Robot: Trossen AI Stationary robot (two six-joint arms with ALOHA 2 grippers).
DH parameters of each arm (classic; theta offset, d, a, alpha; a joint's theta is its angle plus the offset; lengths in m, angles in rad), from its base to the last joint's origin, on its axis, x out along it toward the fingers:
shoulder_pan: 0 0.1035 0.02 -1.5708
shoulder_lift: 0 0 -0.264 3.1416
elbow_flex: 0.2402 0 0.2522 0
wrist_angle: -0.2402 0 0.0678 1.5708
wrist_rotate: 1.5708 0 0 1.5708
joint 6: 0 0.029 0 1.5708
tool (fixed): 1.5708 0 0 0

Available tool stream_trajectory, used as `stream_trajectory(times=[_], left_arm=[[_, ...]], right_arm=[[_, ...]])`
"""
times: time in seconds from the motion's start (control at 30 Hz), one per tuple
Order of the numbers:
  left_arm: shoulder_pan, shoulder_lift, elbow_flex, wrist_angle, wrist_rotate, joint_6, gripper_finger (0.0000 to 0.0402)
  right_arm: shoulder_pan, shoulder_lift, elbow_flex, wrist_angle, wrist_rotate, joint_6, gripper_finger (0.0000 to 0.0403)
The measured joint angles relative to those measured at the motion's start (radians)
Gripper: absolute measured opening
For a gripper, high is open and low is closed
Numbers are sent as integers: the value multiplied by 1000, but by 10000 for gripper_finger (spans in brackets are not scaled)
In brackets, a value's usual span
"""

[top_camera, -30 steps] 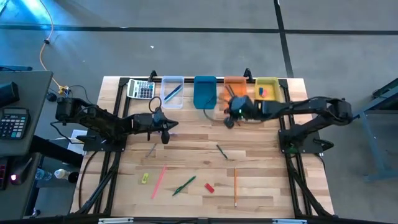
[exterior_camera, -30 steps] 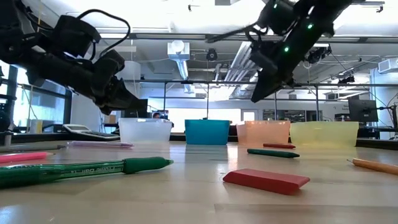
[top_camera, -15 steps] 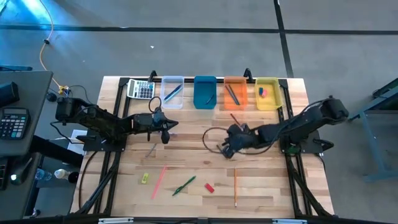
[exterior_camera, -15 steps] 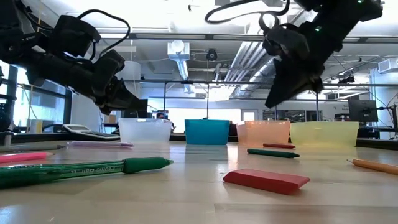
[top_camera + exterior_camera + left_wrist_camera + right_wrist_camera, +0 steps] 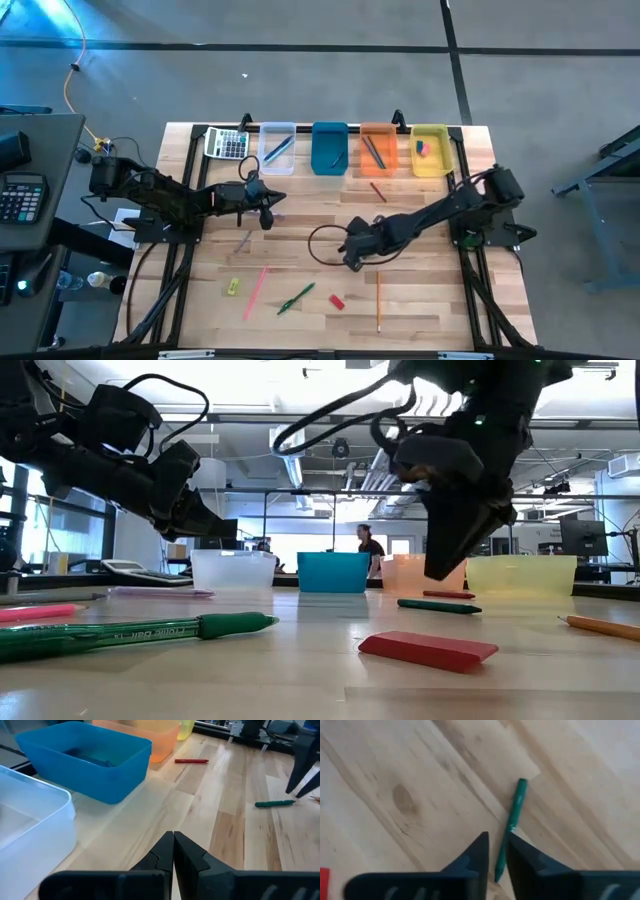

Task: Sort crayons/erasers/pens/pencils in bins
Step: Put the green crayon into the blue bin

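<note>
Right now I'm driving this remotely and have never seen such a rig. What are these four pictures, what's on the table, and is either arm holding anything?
Two dark robot arms work at a wooden table. One picture looks straight down, one looks level across the tabletop, and one comes from each wrist.

The left gripper waits near the clear bin, fingers shut on nothing. The right gripper hangs mid-table over a green crayon, which shows in the narrow gap between its fingers; it looks not yet gripped.

The blue bin, orange bin and yellow bin line the far edge by a calculator. A red eraser, a yellow eraser and pens and pencils lie loose.
</note>
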Motion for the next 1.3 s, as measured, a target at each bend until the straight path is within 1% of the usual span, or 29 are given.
stream_trajectory(times=[0.1, 0.17, 0.3, 0.5, 0.7, 0.8, 0.93, 1.07, 1.2, 1.3], left_arm=[[0, 0, 0, -2, 8, 0, 0], [0, 0, 0, -8, 11, -1, 0], [0, 0, 0, -26, 12, -4, 0], [-7, 0, 0, -32, 11, -11, 0], [-16, 0, 0, -33, 7, -11, 0], [-16, 0, 0, -33, 7, -11, 0], [-16, 0, 0, -30, 6, -21, 0], [-16, 0, 0, -30, 6, -27, 0], [-16, 0, 0, -30, 5, -27, 0], [-16, 0, 0, -30, 4, -27, 0]], right_arm=[[-2, 32, 34, -45, -3, 21, 100], [-6, 42, 41, -59, -3, 30, 116], [-16, 56, 42, -74, 2, 69, 124], [-22, 94, 42, -70, -22, 67, 108], [-22, 121, 48, -74, -20, 66, 89], [-22, 122, 47, -73, -11, 66, 70], [-29, 123, 45, -73, -20, 51, 34], [-31, 119, 44, -66, -21, -6, 9], [-32, 101, 43, -66, -29, -51, 9], [-42, 63, 41, -61, -31, -75, 14]])
